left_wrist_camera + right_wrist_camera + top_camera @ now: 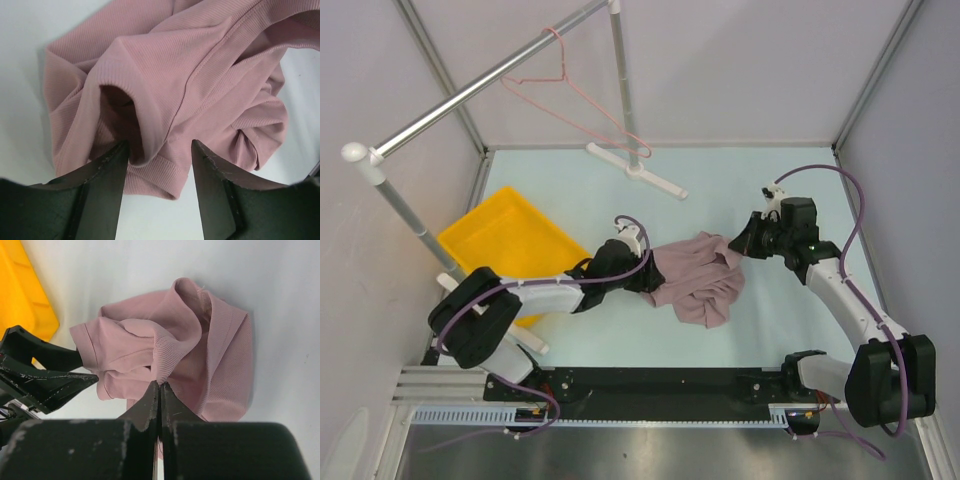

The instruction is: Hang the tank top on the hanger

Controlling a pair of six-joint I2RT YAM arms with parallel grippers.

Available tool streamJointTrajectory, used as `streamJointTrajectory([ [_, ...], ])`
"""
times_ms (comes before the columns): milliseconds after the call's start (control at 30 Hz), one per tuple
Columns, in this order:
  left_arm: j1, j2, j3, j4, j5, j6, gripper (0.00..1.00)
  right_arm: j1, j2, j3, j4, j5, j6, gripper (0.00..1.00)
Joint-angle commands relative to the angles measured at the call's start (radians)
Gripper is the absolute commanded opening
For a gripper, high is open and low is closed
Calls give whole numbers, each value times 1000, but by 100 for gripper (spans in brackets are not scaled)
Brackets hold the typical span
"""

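While tank top (pixel 700 285) lies crumpled, yellow bin (pixel 510 235) near; hanger (pixel 570 114) hangs on rail (pixel 450 103).

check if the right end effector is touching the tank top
Touching. The right wrist view shows the right end effector shut on a raised fold of the tank top, fabric pinched at its fingertips.

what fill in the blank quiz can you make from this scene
1. The right gripper is ____ on a fold of the tank top.
2. The left gripper has its jaws ____, one on either side of the tank top's hem.
3. The hanger hangs from the grey ____.
Missing words: shut; open; rail.
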Motion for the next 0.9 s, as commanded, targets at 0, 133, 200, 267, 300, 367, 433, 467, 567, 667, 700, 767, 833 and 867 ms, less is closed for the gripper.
streamJointTrajectory([
  [0,-5,35,58,61,8,53,57,-5,-20,11,16,-25,9,0],
  [133,-5,66,75,40,30,66,24,-5,-32,24,1,-36,9,0],
  [200,-5,58,90,22,60,67,0,-5,-40,50,-22,-39,6,0],
  [267,-5,-10,122,-34,60,76,0,-5,-66,118,-80,-38,-5,0],
  [300,-5,-47,141,-96,32,83,0,-5,-78,145,-105,-29,-17,0],
  [367,-5,-163,229,-178,-2,121,0,-5,-121,254,-178,-7,-31,0],
  [433,-2,-234,347,-288,-19,146,0,-3,-153,340,-238,24,-45,0],
  [467,-1,-291,391,-314,-21,163,0,-3,-159,427,-254,33,-49,0],
  [567,19,-369,552,-431,-3,168,0,-3,-165,608,-301,64,-57,0],
  [667,63,-415,679,-469,74,134,0,-3,-162,768,-315,77,-62,0],
  [700,80,-425,705,-471,103,125,0,0,-164,809,-311,79,-65,0],
  [767,88,-448,785,-489,117,106,0,-2,-170,881,-312,91,-66,0],
  [833,93,-462,863,-502,142,94,1,-3,-176,993,-326,100,-68,0],
  [867,93,-469,885,-512,152,88,1,-3,-187,1033,-338,106,-68,0],
])
